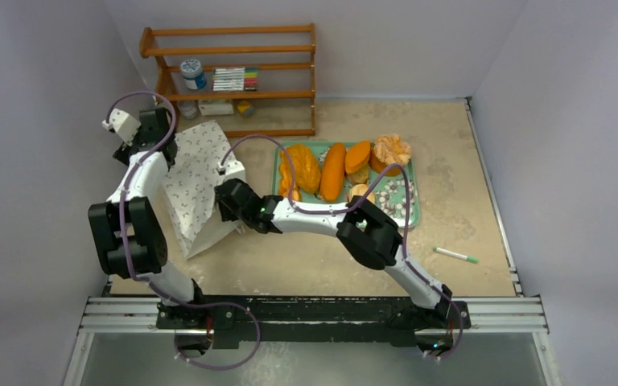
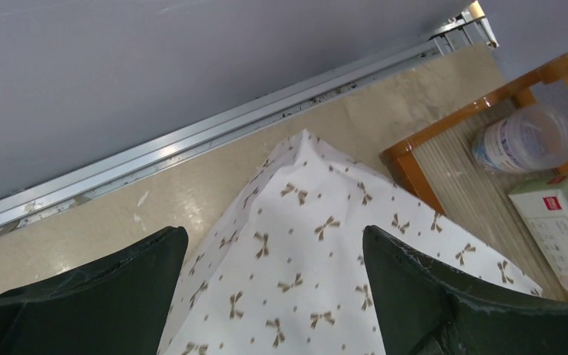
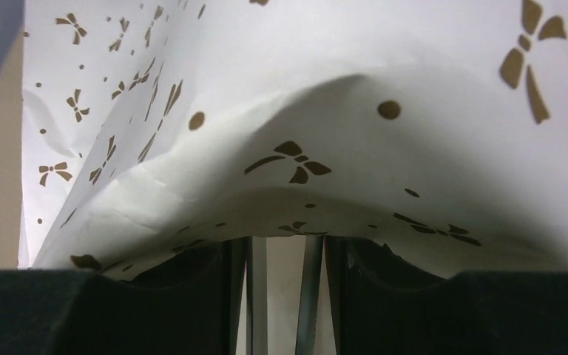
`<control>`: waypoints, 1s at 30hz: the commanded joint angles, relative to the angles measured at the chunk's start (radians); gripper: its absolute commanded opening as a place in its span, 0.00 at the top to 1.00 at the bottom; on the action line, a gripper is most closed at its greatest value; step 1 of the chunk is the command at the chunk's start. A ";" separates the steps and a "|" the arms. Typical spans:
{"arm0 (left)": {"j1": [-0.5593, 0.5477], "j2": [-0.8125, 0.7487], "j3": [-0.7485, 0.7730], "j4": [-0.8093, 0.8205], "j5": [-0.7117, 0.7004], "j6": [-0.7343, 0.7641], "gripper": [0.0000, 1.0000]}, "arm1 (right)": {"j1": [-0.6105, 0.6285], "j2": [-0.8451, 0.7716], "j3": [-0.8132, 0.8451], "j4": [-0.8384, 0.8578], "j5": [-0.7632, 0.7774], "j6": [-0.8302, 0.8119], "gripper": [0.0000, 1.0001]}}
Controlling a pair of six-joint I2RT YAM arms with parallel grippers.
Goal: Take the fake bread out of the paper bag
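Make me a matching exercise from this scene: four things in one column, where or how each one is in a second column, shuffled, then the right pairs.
Things:
1. fake bread
2. pen
3. left gripper
4. plastic jar

Places or states:
A. on the wooden shelf
B. open, above the paper bag
C. on the green tray
D. lying on the table, right of the tray

Pairs: 1-C, 2-D, 3-B, 4-A.
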 commanded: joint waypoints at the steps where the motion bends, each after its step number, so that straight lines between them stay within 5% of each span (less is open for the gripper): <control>1: 0.015 0.082 0.084 0.042 -0.061 -0.026 0.10 | -0.021 -0.138 -0.168 0.045 0.037 0.012 0.58; 9: 0.039 0.185 0.152 0.057 -0.070 0.015 0.09 | -0.057 -0.316 -0.399 0.075 0.052 -0.005 0.58; 14: 0.075 0.242 0.203 0.061 -0.075 0.072 0.08 | -0.057 -0.339 -0.394 0.077 -0.005 -0.061 0.58; 30: 0.127 0.420 0.253 0.022 0.249 0.123 0.16 | -0.008 -0.272 -0.291 0.093 -0.127 -0.137 0.57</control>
